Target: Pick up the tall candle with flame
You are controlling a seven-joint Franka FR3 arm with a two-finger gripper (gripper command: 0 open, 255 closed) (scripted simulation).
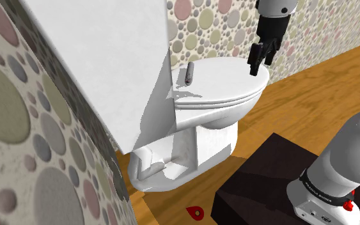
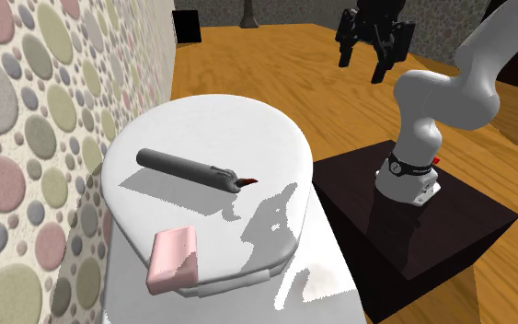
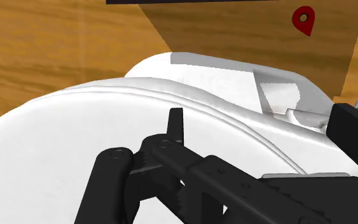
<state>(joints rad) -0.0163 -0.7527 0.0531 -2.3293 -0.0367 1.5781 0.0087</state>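
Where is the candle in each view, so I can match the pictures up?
Shoulder view: the grey candle lies on the white toilet lid, near its back edge.
Second exterior view: the candle lies across the middle of the lid, its red tip toward the picture's right, with the pink soap nearer the camera.
Wrist view: match by the lid, seen close below.
Shared landmark: the toilet lid.

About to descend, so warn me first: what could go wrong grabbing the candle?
The candle lies flat on the curved toilet lid; a nudge from the open gripper may roll it off. It sits low, so the gripper could strike the lid. The pink bar nearby might get knocked.
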